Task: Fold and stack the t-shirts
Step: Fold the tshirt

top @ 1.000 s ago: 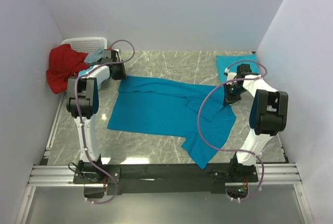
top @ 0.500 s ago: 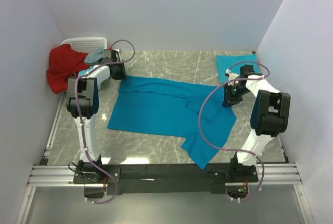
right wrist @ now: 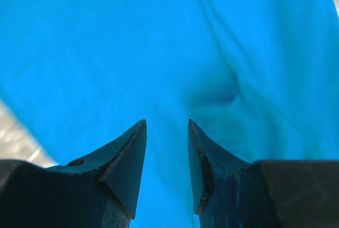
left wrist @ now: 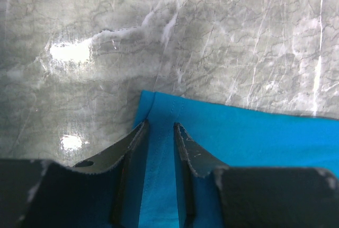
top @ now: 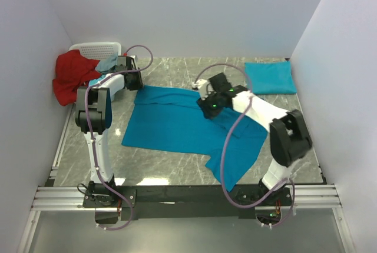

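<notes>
Left gripper part open over t-shirt (top: 177,123) corner, empty; right gripper (right wrist: 167,132) parted, empty.

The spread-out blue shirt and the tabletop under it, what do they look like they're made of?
The spread t-shirt looks like soft matte knit cloth, probably cotton jersey: it lies limp with shallow creases and shows no shine. The tabletop looks like polished grey marble or a marble-print laminate: pale veins and bright light reflections show in the left wrist view; which one, I cannot tell.

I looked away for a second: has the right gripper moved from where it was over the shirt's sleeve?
Yes. The right gripper has swung left, away from the folded t-shirt at the table's far right, and now hovers open over the middle of the spread t-shirt.
</notes>
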Controlling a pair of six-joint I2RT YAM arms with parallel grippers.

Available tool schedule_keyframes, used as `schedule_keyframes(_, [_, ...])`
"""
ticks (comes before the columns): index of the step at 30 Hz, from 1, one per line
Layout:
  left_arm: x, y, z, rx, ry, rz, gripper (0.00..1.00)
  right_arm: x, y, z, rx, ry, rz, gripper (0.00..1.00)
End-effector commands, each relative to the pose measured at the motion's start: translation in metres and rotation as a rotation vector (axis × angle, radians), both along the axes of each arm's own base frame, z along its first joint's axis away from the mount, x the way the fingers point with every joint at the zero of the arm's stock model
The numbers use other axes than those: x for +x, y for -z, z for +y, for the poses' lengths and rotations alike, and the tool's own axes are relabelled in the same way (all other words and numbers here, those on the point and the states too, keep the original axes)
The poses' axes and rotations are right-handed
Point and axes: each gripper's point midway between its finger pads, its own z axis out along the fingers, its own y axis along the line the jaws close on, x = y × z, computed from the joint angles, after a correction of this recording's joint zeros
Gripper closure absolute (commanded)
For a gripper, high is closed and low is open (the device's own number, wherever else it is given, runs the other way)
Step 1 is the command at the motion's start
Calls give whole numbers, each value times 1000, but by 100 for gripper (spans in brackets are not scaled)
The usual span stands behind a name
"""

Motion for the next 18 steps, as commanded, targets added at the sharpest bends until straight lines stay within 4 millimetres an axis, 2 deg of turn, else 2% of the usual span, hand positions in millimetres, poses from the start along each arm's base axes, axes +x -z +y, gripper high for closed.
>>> schedule_keyframes(1, [-2, 4, 0, 7, 16, 8, 68, 38, 6, 2, -109, 147, -95, 55])
schedule_keyframes(6, [-1, 4, -1, -2, 15, 4, 68, 46, 19, -9, -237, 228, -174, 55])
schedule_keyframes(9, [-3, 10, -3, -5, 16, 20, 68, 43, 30, -8, -248, 233, -139, 55])
schedule_keyframes(12, [-1, 7, -2, -4, 17, 9, 68, 42, 41, -10, -264, 243, -111, 55])
schedule_keyframes(18, [-2, 8, -2, -1, 17, 13, 68, 39, 48, -16, -296, 258, -100, 57])
